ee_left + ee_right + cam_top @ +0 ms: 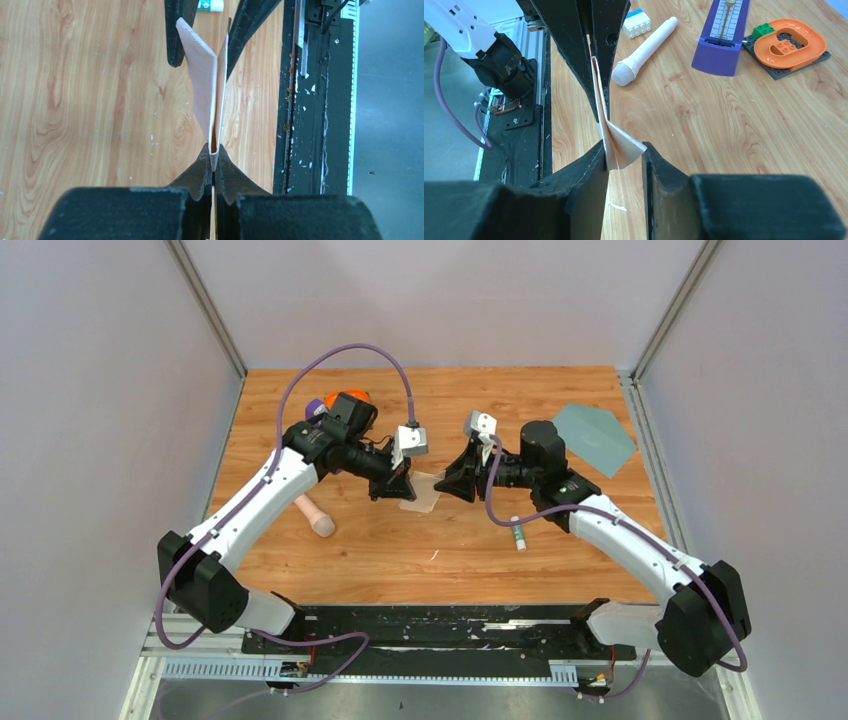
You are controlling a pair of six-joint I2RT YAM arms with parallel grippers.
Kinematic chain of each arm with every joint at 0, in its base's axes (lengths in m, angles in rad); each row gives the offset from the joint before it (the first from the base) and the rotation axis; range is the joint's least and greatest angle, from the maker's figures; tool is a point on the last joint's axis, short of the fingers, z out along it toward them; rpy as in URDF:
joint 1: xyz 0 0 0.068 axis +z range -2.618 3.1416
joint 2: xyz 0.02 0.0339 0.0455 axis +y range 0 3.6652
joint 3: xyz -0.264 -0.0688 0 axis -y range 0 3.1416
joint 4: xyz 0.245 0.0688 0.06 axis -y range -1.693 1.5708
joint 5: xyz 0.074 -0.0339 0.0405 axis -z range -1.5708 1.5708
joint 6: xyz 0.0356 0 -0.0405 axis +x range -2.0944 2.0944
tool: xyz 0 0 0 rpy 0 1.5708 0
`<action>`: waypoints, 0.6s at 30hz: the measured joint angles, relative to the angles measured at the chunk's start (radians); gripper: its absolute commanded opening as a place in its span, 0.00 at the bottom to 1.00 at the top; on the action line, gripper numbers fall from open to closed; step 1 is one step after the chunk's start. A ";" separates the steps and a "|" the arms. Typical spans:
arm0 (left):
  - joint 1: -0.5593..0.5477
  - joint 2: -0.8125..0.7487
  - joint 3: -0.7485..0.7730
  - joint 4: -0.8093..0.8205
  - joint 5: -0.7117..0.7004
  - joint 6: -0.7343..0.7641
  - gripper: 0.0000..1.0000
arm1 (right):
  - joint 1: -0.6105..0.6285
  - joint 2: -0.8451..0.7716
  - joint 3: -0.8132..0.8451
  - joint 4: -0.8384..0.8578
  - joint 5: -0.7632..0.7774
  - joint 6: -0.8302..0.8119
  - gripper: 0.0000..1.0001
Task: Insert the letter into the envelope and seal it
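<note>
Letter (pixel 202 75) hangs folded over the middle of the table (pixel 400 560), up on its edge. In the top view its long side runs from 9 o'clock to 3 o'clock. The left gripper (pixel 214 159) is at the 9 o'clock end, and its jaws are squeezed tight on the paper. The right gripper (pixel 624 152) is at the 3 o'clock end. Its jaws stand a little apart with the paper's end between them, leaning on one finger, so it does not look like a real pinch. Farther back, at about 2 o'clock from the letter and well apart from it, the envelope (pixel 594 438) lies flat near the far right corner. The right arm (pixel 620 530) is the nearer one to it, so I think the letter has to travel that way, end first.
</note>
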 measured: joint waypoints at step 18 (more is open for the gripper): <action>-0.025 0.024 0.001 -0.049 -0.071 0.062 0.65 | 0.000 0.011 0.006 -0.046 -0.107 -0.020 0.00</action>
